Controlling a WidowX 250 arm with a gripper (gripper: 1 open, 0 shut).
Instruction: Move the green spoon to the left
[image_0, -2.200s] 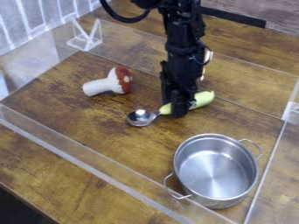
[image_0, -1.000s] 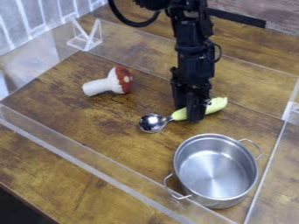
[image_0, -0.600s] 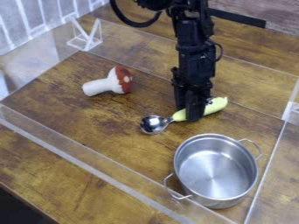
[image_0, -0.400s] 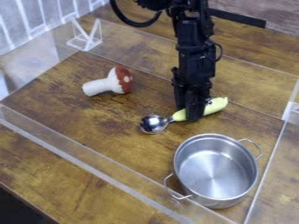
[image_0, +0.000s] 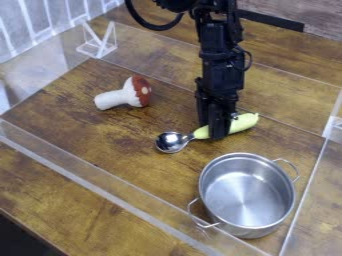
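One gripper (image_0: 211, 124) pinches narrowly on the green spoon (image_0: 201, 131) at its handle, just above the pot (image_0: 246, 194); the bowl rests on the bench (image_0: 94, 150), ready for dragging toward the mushroom (image_0: 123, 94).

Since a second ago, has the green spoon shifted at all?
Yes, slightly. The green spoon has slid a little left, its bowl edging away from the pot toward the mushroom, with the gripper on its handle.
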